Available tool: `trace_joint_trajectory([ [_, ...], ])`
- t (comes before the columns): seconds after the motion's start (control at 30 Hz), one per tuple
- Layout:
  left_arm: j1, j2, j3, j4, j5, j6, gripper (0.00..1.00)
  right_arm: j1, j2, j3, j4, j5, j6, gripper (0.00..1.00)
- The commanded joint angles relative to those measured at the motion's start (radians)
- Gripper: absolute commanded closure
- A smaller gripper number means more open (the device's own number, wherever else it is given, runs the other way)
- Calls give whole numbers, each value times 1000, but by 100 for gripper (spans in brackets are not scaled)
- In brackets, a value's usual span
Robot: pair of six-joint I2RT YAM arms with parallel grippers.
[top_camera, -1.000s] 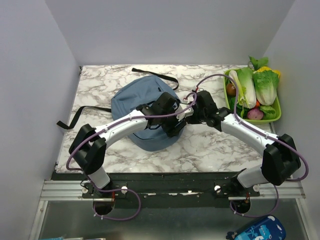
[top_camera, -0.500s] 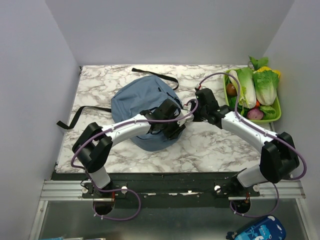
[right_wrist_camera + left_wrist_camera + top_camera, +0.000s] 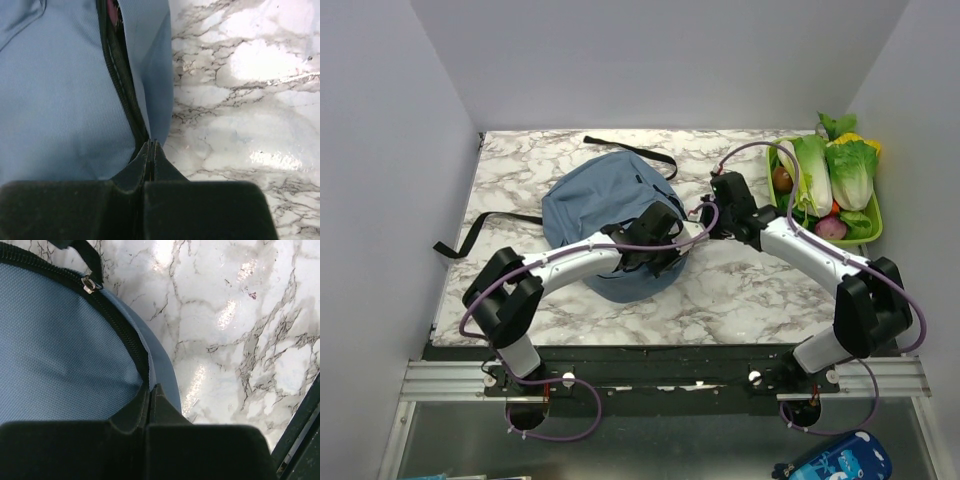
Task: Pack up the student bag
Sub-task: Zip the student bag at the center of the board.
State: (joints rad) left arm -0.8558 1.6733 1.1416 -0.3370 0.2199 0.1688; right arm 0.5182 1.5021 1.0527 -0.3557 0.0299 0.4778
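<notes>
Together, left tool and right tool pinch the student bag.

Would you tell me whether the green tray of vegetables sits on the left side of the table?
No, the green tray of vegetables sits at the far right edge of the table.

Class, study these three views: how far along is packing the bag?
Done: a pink item shows inside the bag through its gaping zip, so at least one thing seems packed. In hand: the left tool and right tool are each shut on the zip edge. Left: the zip is not closed, and a blue pouch lies off the table.
</notes>
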Motion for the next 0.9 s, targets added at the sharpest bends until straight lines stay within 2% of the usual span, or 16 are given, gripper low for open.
trace_joint_trajectory([
  [0.0, -29, -87, 24, -71, -25, 54, 100, -32, 50, 67, 9, -8, -18, 99],
  [0.13, -46, -139, 50, -175, 129, 96, 100, -79, 104, 140, 9, -16, -27, 99],
  [0.2, -63, -161, 35, -214, 160, 121, 100, -89, 139, 170, 9, -24, -31, 100],
  [0.37, -95, -190, -42, -246, 205, 175, 100, -104, 213, 263, -5, -53, -33, 99],
  [0.53, -112, -199, -56, -280, 236, 238, 100, -104, 270, 331, -8, -51, -33, 99],
  [0.87, -112, -216, -36, -364, 277, 304, 100, -150, 392, 458, -12, 59, -19, 99],
])
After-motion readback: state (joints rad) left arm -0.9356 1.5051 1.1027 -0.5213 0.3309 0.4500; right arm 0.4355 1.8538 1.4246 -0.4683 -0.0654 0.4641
